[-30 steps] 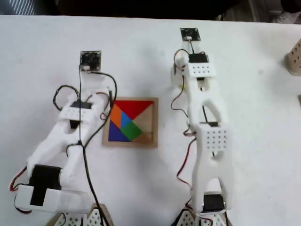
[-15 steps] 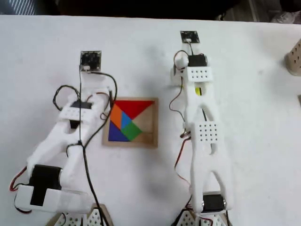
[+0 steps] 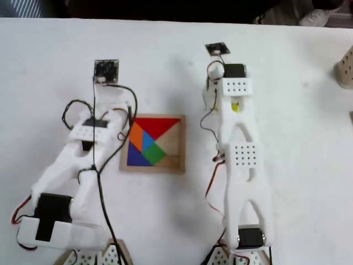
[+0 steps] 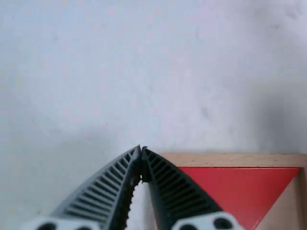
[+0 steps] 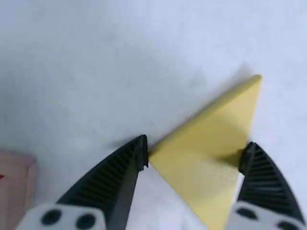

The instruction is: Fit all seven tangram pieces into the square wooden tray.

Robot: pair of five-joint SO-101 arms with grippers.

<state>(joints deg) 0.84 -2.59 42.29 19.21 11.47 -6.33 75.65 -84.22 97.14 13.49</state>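
**R gripper on yellow triangle; L gripper shut at tray corner**

- R gripper [image 5: 196,146]: jaws spread wide and set against two sides of the yellow triangle [image 5: 206,158], so the piece is pinched between them. Whether it is lifted off the table [image 3: 298,110] can't be told.
- In high view the yellow triangle [image 3: 235,106] is seen through the gap in the R arm's wrist, well apart from the tray [image 3: 180,144], on its right.
- L gripper [image 4: 142,151]: fingers pressed together, nothing held. The tip is parked at the tray's corner, just beside the red triangle [image 4: 230,191].
- Tray contents: red triangle [image 3: 160,128], orange pc [image 3: 135,138], light-blue pc [image 3: 148,141], green pc [image 3: 156,152], dark-blue triangle [image 3: 135,156]. Bare wood is left along the tray's right side.
- Diff vs 1.0 s ago: the R arm's wrist was shifted and its cam board swung towards the tray. Yellow is seen under the wrist, as it was then. L arm, tray and pcs are unchanged.
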